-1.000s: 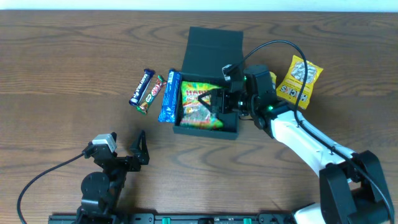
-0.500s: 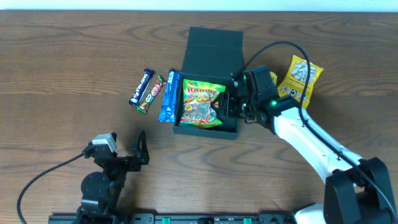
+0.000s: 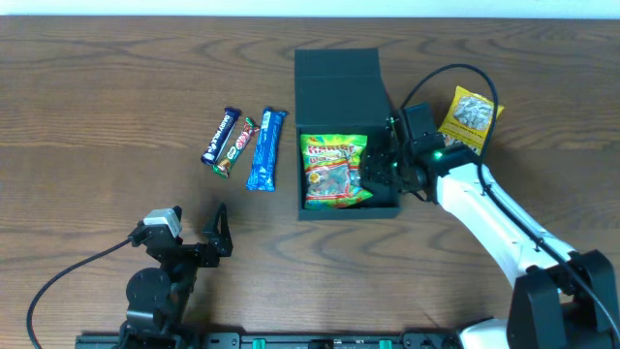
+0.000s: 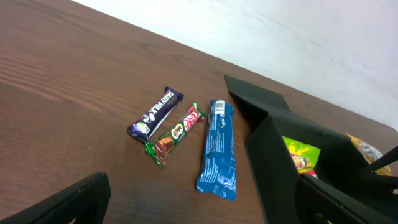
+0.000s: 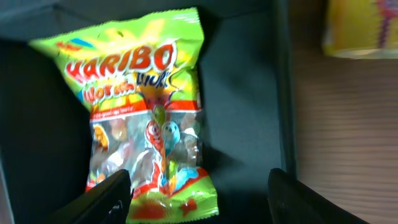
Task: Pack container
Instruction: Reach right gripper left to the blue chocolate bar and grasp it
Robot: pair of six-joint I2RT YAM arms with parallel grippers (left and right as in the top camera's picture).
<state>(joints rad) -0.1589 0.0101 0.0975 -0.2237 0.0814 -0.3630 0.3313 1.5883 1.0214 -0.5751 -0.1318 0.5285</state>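
The container is a dark teal box standing open at mid-table, its flap lid laid back. A green Haribo bag lies flat inside it. My right gripper is open and empty, low over the box's right side. In the right wrist view its fingers span the bag's lower corner and the bare box floor; one finger is at the right wall. My left gripper is open and empty near the front edge. Its wrist view shows the box.
Three snacks lie left of the box: a purple Dairy Milk bar, a green-red bar and a long blue packet. A yellow packet lies right of the box, behind my right arm.
My right gripper drew back from over the Haribo bag to the box's right side. The box slid and turned to the right, away from the blue packet. The left arm stayed still.
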